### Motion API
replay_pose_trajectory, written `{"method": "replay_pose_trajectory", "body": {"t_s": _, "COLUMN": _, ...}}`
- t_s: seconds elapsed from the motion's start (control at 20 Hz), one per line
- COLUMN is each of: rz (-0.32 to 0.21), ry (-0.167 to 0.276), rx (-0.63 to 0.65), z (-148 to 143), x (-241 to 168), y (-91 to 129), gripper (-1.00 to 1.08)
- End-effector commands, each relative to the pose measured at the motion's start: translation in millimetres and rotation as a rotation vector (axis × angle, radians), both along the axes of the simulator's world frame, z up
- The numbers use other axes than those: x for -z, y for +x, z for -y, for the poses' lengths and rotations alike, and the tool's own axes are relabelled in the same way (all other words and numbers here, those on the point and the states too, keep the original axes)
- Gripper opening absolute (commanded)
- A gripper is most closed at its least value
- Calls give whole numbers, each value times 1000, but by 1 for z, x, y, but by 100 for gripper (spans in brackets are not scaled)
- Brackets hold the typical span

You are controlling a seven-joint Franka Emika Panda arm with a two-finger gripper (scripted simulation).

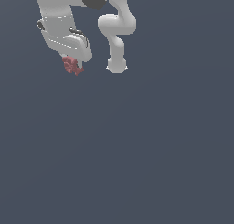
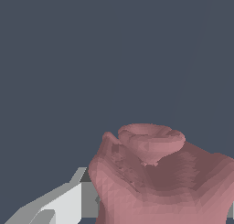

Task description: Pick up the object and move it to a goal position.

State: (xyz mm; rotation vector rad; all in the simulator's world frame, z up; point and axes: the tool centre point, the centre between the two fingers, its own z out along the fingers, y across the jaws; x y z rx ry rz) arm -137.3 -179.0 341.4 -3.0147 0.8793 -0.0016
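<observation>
while the arm carries its load, these points matter:
object: pinkish-red lumpy object [image 1: 71,65] sits at the tip of the gripper [image 1: 75,63], near the exterior view's upper left.
gripper: appears clamped on the object; one white finger [image 2: 64,202] shows beside it in the wrist view.
goal: no marker visible, so its place cannot be told.
advice: judged a carry step; move smoothly and keep the squeeze firm, since an irregular shape may slip.
</observation>
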Motion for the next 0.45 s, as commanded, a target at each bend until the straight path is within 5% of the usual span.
{"method": "replay_pose_trajectory", "body": {"t_s": 0.0, "rz": -1, "ry": 0, "rx": -1, "z": 7, "x": -12, "y": -2, "gripper": -100}}
{"method": "replay_pose_trajectory", "body": {"t_s": 0.4, "rz": -1, "ry": -1, "rx": -2, "z": 17, "x": -28, "y": -2, "gripper": -100}}
